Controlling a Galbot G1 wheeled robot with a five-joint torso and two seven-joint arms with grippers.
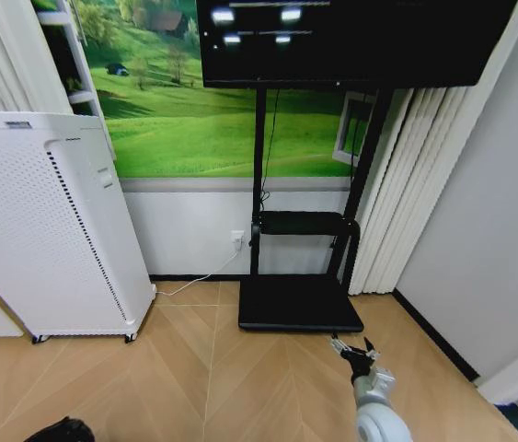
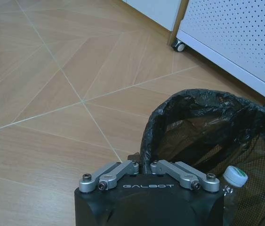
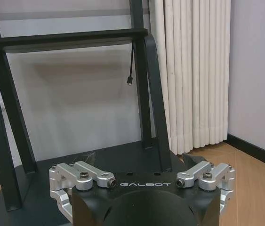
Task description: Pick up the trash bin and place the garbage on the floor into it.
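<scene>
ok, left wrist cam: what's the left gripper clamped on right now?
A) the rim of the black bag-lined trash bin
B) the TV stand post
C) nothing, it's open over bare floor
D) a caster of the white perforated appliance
A. In the left wrist view the left gripper has its fingers closed together on the rim of the trash bin, and a bottle with a white cap sits inside the bin.

Looking like a home living room: TV (image 1: 355,37) sitting on a black stand (image 1: 300,304), white air purifier (image 1: 51,226), pleated curtains (image 1: 406,184), herringbone wood floor (image 1: 203,378), meadow mural (image 1: 203,110) covering the wall.
</scene>
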